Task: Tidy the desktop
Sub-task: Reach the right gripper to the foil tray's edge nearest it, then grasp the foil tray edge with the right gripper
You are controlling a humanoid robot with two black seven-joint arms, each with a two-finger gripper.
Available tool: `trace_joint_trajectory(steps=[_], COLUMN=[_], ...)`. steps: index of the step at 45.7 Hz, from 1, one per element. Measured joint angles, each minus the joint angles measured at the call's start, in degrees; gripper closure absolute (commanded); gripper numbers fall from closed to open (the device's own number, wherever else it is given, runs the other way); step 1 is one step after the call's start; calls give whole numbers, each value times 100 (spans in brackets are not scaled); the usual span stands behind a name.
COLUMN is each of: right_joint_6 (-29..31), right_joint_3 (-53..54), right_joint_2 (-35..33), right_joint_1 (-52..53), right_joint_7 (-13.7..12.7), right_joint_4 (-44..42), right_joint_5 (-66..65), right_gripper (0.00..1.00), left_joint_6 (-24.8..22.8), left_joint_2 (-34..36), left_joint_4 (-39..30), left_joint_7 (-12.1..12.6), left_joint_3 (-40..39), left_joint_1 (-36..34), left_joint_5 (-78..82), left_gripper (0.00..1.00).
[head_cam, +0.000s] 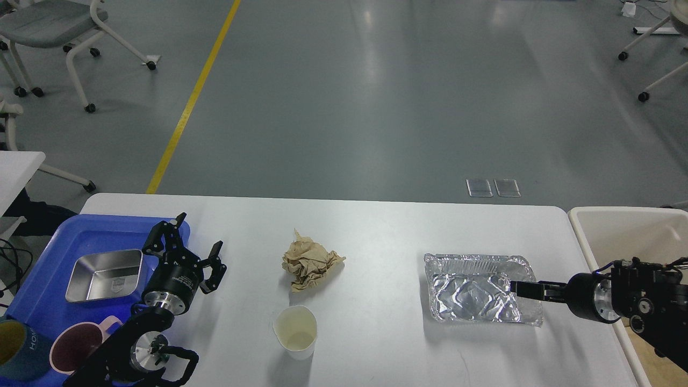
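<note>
The white desktop holds a crumpled brown paper wad, a white paper cup standing upright in front of it, and a crinkled foil tray at the right. My left gripper is open and empty at the blue tray's right edge, left of the paper wad. My right gripper reaches in from the right over the foil tray's right end; it is seen edge-on, so its fingers cannot be told apart.
A blue tray at the left holds a steel pan, a pink mug and a dark mug. A beige bin stands off the table's right edge.
</note>
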Motion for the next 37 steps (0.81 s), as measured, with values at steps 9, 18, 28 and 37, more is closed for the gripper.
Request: trace_joint_trajectory(steps=[9,18,28,37], right_joint_6=[-280,-485,-512,-317], right_joint_3=[-419,-1015,-1120,-1139], right_joint_2=[242,398,492,527], right_joint_1=[217,499,549,597], right_joint_7=[14,157,259,278], right_joint_4=[-484,-973,-1093,-1101], right_joint_5=[-200,-183,-142,50], right_gripper=[0,0,56,82], left_joint_6=[-12,-12,-12,-23], left_joint_2=[-19,-3,-2,-2], left_joint_4=[30,32,38,39], left_joint_7=[0,0,0,0], left_joint_3=[5,6,6,6], left_joint_1=[0,0,0,0], left_joint_5=[0,0,0,0], left_gripper=[4,4,4,4])
